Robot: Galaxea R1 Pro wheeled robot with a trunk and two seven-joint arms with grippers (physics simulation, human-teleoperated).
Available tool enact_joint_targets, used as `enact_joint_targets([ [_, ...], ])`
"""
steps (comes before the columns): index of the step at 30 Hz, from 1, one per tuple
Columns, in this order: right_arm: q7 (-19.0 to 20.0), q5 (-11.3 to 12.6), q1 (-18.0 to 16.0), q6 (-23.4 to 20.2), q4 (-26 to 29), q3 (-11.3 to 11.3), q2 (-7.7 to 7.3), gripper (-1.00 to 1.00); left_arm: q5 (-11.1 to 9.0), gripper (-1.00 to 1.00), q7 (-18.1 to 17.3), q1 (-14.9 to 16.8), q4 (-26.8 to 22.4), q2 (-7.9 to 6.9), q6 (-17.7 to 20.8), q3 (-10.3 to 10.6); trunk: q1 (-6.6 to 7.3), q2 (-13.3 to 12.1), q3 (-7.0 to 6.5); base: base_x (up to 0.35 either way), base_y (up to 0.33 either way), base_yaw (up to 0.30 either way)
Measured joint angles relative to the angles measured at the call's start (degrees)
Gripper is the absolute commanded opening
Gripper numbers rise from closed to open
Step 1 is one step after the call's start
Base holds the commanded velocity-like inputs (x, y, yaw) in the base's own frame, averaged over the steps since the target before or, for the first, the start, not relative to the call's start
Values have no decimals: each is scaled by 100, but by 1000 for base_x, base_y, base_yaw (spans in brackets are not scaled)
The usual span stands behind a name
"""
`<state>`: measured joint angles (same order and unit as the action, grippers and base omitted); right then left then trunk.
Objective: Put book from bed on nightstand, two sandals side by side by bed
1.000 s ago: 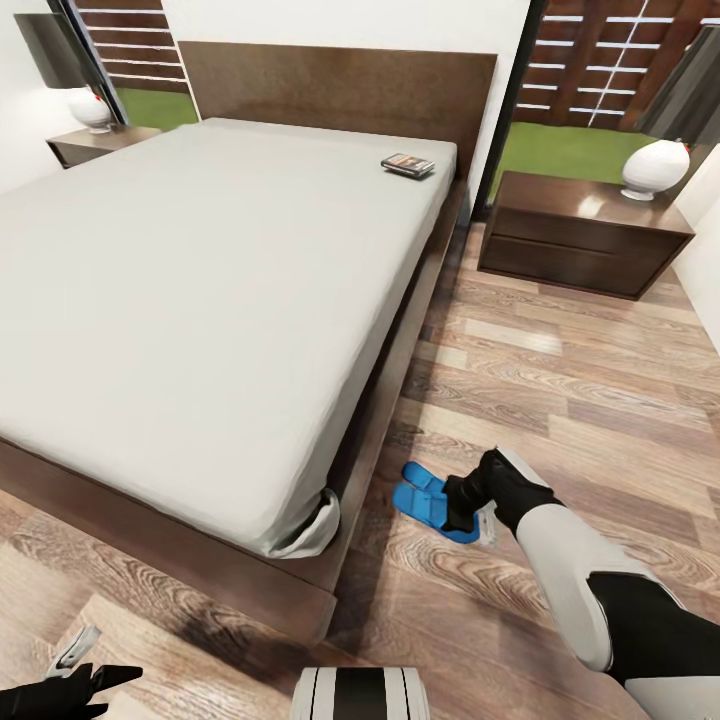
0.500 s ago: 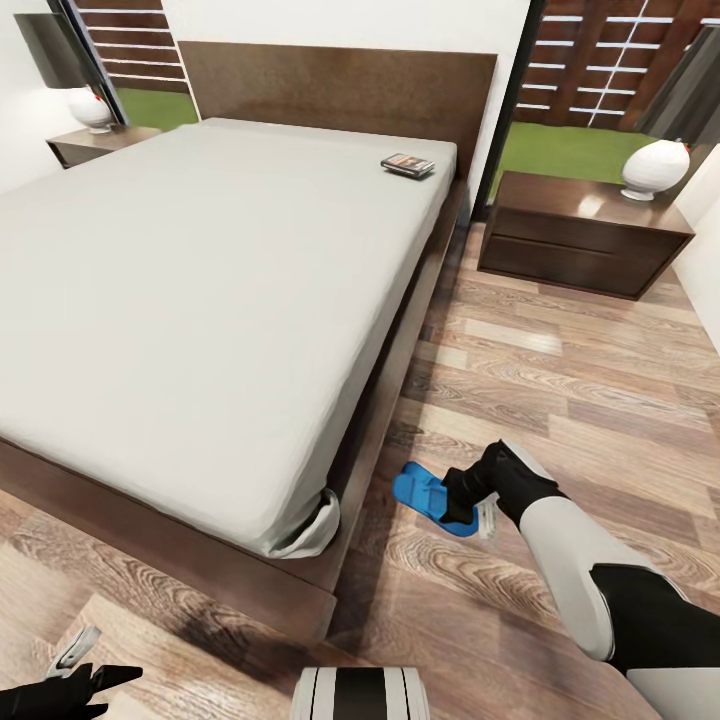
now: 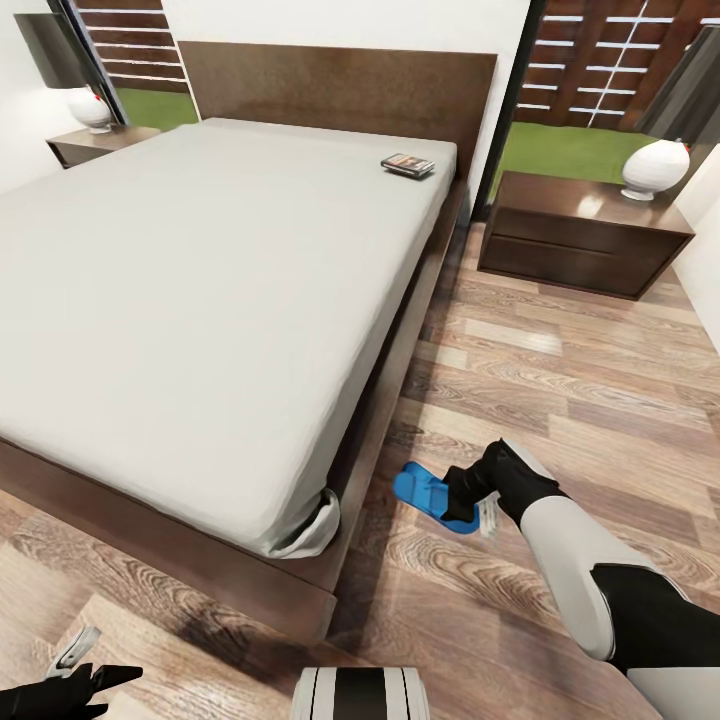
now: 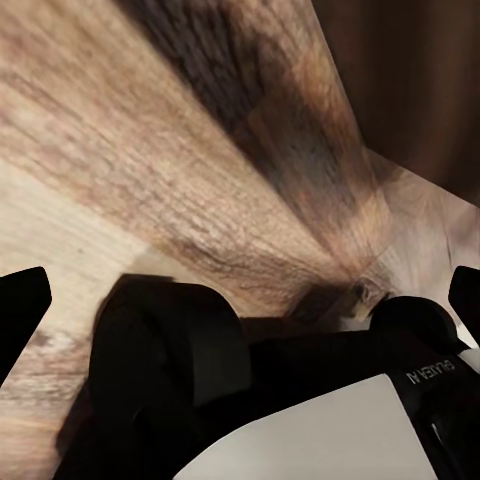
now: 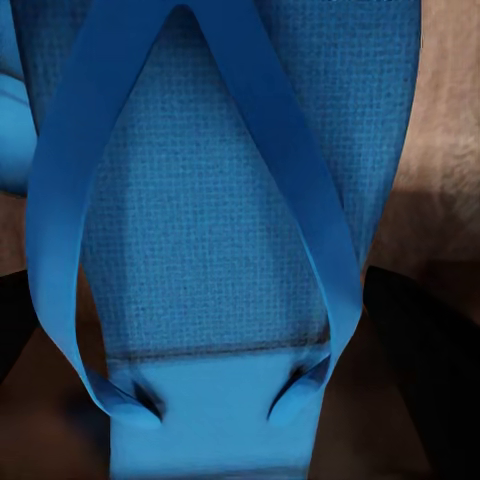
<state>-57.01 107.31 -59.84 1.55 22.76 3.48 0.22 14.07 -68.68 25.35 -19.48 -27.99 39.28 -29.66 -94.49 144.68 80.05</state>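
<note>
Right arm (image 3: pixel 600 590) has white and black shell segments; black grippers; a white, black-striped trunk top (image 3: pixel 360 693)

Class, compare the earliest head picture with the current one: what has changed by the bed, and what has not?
The right end effector has shifted over the sandals, so two visible blue shapes now look like one. The book stays on the bed; the left end effector is unmoved.
</note>
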Motion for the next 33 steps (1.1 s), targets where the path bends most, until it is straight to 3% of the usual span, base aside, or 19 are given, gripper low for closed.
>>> enact_joint_targets([
  [18, 18, -120, -4, 71, -45, -17, 8, -100, -8, 100, -2, -1, 0, 8, 4, 2, 0, 0, 0, 0, 0, 0],
  [26, -74, -194, -17, 626, -32, -27, 38, -100, -12, 100, -10, -1, -2, 17, 12, 13, 0, 0, 0, 0, 0, 0],
  [33, -90, -194, -33, 790, -52, -30, 55, -100, -23, 100, -11, 0, -8, 35, 13, 15, 0, 0, 0, 0, 0, 0],
])
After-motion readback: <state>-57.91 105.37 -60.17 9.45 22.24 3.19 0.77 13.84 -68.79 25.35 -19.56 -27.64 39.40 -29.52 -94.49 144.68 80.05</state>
